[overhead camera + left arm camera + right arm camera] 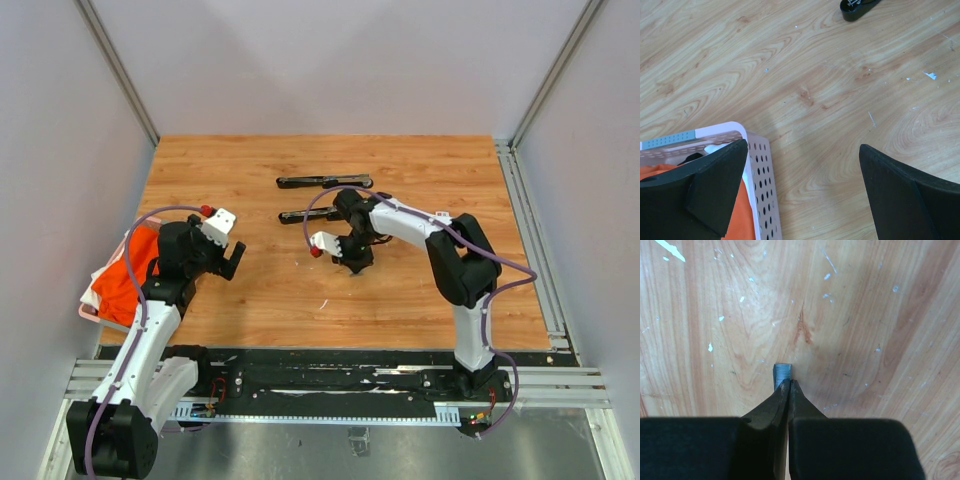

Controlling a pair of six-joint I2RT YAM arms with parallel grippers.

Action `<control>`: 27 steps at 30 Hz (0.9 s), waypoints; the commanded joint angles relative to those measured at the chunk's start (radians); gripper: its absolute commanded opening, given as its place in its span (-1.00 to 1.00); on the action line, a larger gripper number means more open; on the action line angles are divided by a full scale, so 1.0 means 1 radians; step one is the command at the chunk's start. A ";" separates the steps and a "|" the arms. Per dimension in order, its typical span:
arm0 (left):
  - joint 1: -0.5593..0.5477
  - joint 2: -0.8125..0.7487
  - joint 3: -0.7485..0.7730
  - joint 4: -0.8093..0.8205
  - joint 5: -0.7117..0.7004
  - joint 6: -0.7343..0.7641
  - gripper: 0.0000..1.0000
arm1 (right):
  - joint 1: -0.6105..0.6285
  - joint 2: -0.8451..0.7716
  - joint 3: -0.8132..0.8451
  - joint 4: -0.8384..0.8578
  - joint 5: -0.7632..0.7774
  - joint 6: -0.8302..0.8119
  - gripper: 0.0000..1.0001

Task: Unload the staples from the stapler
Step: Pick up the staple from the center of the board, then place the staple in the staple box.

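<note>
Two staplers lie opened out as long black bars, one (325, 181) behind the other (318, 215), at the table's middle back; one black end (858, 7) shows in the left wrist view. My right gripper (356, 263) points down at the wood just in front of the nearer bar. Its jaws are shut (790, 382). A small grey strip of staples (782, 373) pokes out at the tips, its right edge at the seam and its lower part hidden behind the left fingertip. My left gripper (231, 262) hovers wide open (802, 150) over bare wood, holding nothing.
A pale pink perforated basket (758, 175) holding orange cloth (128, 272) sits at the table's left edge, under my left finger. White specks and scratches dot the wood. Grey walls and metal rails border the table on both sides.
</note>
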 commanded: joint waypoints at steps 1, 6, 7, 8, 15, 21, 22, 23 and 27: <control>0.006 -0.010 -0.004 0.022 0.005 0.009 0.96 | -0.041 -0.028 0.028 -0.036 -0.015 -0.014 -0.99; 0.006 -0.007 -0.003 0.022 0.005 0.008 0.96 | -0.105 -0.097 0.037 -0.036 0.002 -0.056 -0.99; 0.006 -0.007 -0.003 0.022 0.007 0.007 0.96 | -0.123 -0.105 0.037 -0.032 0.009 -0.070 -0.99; 0.006 -0.005 -0.003 0.022 0.006 0.007 0.96 | -0.144 -0.114 0.039 -0.031 0.014 -0.082 -0.99; 0.006 -0.006 -0.003 0.022 0.006 0.007 0.96 | -0.277 -0.141 0.052 -0.008 0.049 -0.197 -0.99; 0.006 -0.007 -0.003 0.021 0.003 0.006 0.96 | -0.362 -0.105 0.061 0.019 0.087 -0.271 -0.99; 0.006 -0.007 -0.003 0.022 0.003 0.006 0.96 | -0.373 -0.100 0.059 0.025 0.090 -0.276 -0.99; 0.006 -0.005 -0.003 0.022 0.003 0.007 0.96 | -0.382 -0.097 0.059 0.034 0.092 -0.280 -0.99; 0.006 -0.002 -0.003 0.022 0.001 0.007 0.96 | -0.406 -0.081 0.047 0.078 0.123 -0.304 -0.99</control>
